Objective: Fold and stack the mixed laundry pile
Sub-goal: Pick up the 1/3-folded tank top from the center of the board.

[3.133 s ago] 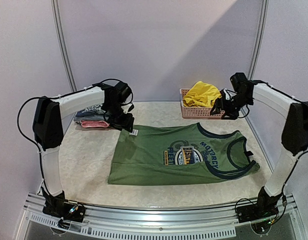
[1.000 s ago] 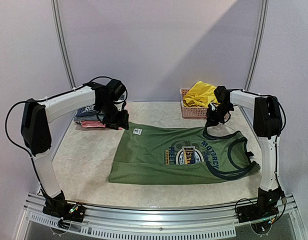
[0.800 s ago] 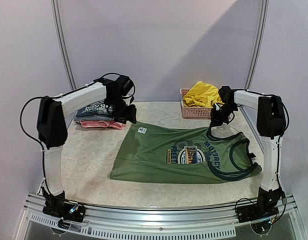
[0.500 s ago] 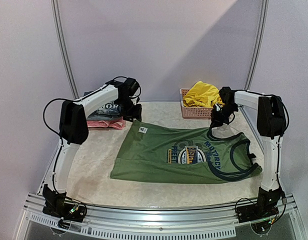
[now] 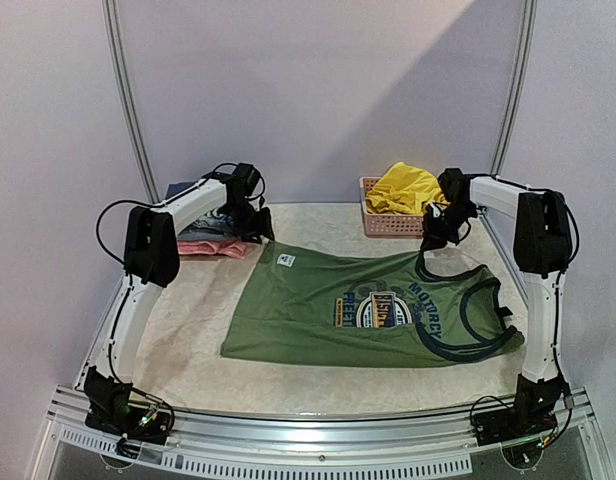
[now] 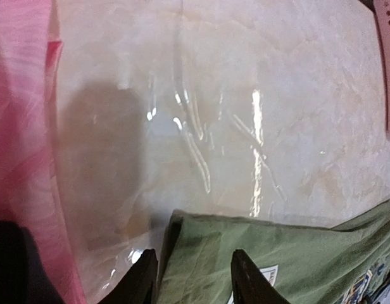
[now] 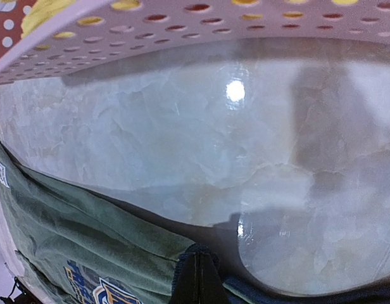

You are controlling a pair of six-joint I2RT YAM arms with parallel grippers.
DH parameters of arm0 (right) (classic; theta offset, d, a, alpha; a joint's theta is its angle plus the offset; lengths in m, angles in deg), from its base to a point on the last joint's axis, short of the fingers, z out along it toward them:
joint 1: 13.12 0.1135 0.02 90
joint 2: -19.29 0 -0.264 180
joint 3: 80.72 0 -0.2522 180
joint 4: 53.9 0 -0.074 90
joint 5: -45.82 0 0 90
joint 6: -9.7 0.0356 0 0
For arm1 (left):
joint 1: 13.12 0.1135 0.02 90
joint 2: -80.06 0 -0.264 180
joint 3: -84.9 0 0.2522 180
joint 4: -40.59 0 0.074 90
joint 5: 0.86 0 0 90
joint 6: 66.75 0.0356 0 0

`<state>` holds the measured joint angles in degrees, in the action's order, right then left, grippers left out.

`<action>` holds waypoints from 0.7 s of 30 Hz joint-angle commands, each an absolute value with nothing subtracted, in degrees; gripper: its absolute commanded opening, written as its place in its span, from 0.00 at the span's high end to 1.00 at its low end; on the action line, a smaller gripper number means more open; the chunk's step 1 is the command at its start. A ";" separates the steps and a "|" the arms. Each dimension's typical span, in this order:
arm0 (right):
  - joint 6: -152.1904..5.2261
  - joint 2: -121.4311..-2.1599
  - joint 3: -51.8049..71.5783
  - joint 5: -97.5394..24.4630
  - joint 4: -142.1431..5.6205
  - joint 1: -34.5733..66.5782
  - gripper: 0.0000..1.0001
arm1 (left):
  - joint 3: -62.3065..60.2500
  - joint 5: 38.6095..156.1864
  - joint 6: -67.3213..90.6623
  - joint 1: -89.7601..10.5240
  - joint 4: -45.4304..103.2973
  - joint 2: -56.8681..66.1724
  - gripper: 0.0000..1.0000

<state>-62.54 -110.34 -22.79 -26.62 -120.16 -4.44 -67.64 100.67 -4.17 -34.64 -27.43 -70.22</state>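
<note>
The olive-green sleeveless shirt (image 5: 318, 310) lies spread flat on the table with its round logo (image 5: 380, 308) facing up. My left gripper (image 5: 256, 230) is at the shirt's far left corner. In the left wrist view that corner (image 6: 201, 253) lies between the left gripper's (image 6: 195, 282) two black fingers (image 6: 249, 278), which stand apart. My right gripper (image 5: 434, 234) is shut on the shirt's dark blue trim (image 7: 188, 256) at the underarm end of the far armhole, and the right gripper's (image 7: 198, 282) fingertips are pressed together there. The bright yellow shorts (image 5: 403, 187) sit heaped in the basket.
A pink lattice basket (image 5: 386, 224) stands at the back right, and its wall (image 7: 214, 22) fills the top of the right wrist view. A stack of folded clothes (image 5: 203, 238) with a pink piece (image 6: 21, 126) sits at the back left, beside the left gripper.
My left arm has moved back and down to the shirt's far left corner, its fingers narrowing. The right gripper has closed on the trim.
</note>
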 commanded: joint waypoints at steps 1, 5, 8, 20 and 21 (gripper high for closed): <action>-63.08 -112.47 -25.96 -26.51 -122.45 -3.94 1.00 | -69.64 104.26 -6.57 -34.78 -20.33 -74.08 0.60; -63.16 -113.45 -27.74 -26.66 -123.68 -3.73 1.00 | -70.06 105.10 -8.40 -34.83 -17.28 -76.09 0.64; -63.13 -113.84 -28.85 -26.87 -124.43 -3.73 1.00 | -70.02 104.32 -8.44 -34.76 -17.14 -76.69 0.67; -62.98 -115.04 -30.51 -27.30 -125.31 -3.76 1.00 | -65.85 104.57 -6.60 -34.74 -16.12 -74.64 1.00; -62.92 -115.16 -30.72 -27.37 -125.44 -3.70 1.00 | -65.66 104.21 -6.37 -34.81 -16.33 -74.13 1.00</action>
<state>-62.60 -113.35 -28.89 -26.70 -124.29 -4.06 -68.14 104.86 -7.82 -34.66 -16.15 -75.18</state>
